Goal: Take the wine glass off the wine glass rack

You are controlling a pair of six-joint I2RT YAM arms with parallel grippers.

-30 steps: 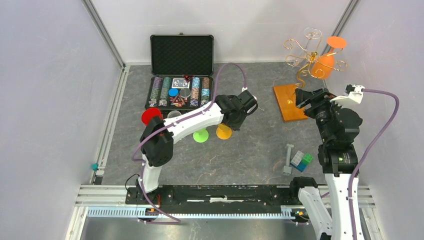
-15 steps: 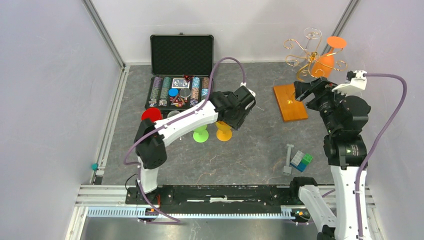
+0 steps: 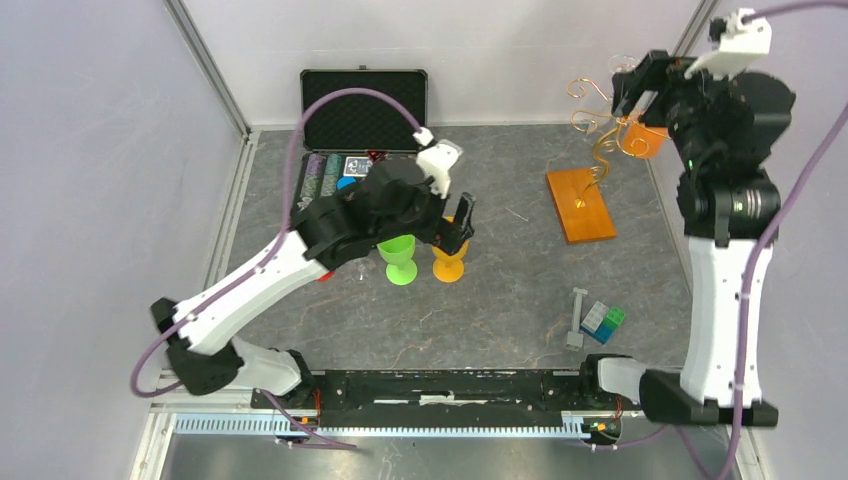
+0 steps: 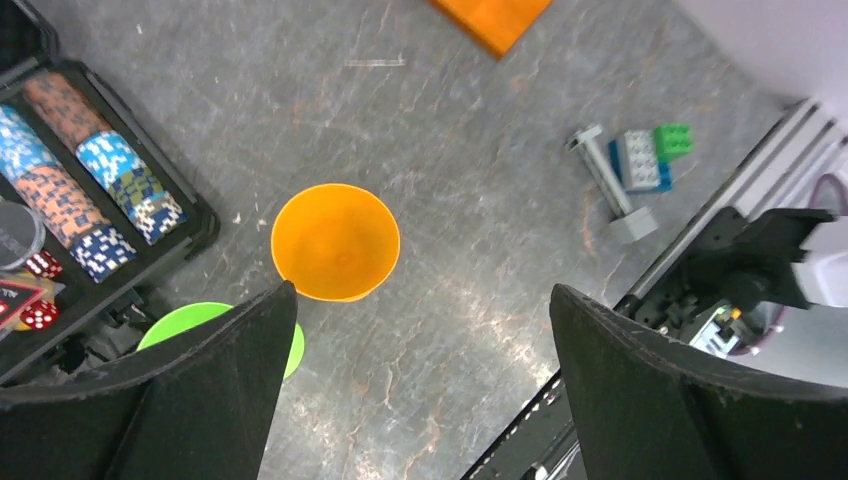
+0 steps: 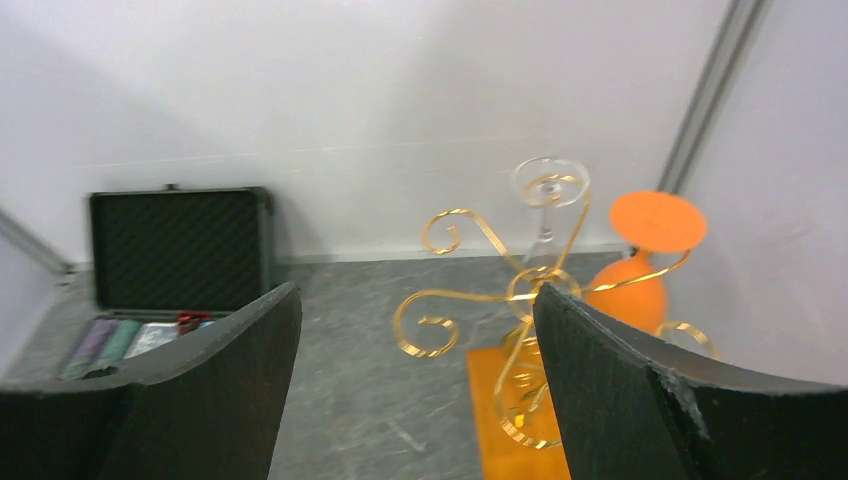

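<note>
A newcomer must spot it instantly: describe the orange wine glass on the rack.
Look to the far right corner for the gold wire rack. The orange wine glass hangs upside down on its right side, foot uppermost. Its neighbour is a clear glass; this one is orange.

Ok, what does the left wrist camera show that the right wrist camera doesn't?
Only the left wrist: an orange cup seen from above, a green cup partly hidden beside it, and toy blocks. Only the right wrist: the gold rack with a clear glass and an orange glass hanging upside down. Both: the black case and the rack's wooden base.
</note>
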